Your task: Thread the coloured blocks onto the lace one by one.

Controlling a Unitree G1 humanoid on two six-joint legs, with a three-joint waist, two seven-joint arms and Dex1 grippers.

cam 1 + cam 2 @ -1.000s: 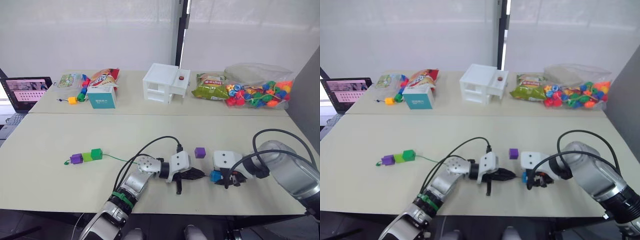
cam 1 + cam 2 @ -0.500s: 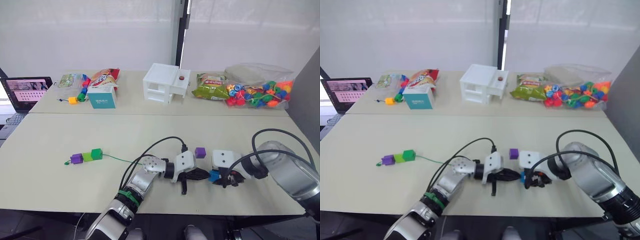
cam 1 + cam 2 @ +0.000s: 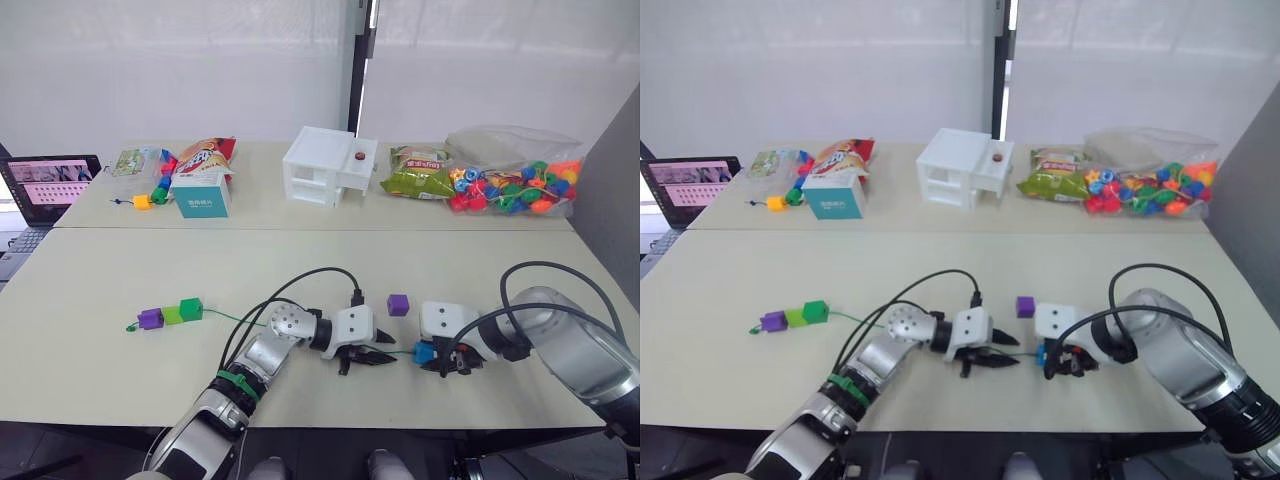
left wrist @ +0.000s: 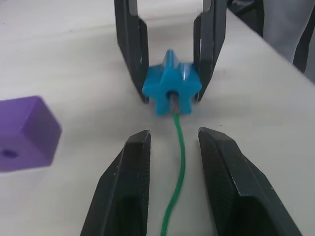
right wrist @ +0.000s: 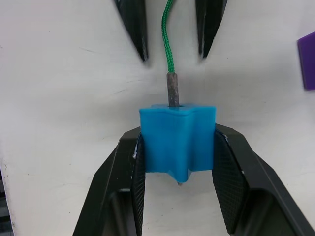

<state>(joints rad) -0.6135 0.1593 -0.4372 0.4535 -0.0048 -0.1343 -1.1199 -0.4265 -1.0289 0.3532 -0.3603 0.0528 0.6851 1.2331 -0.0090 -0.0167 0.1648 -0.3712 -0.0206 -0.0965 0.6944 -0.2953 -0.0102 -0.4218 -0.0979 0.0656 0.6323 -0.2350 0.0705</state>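
Low centre of the frame, the right gripper [image 5: 177, 167] clamps the blue block [image 5: 177, 139] with the lace [image 4: 178, 147] tip already through its hole, the cord running straight back between the left gripper's [image 4: 173, 142] parted, empty jaws.

You can't read any text here: the print on the snack bags [image 3: 208, 155], the teal box [image 3: 202, 194] and the laptop screen [image 3: 42, 184] stays illegible.
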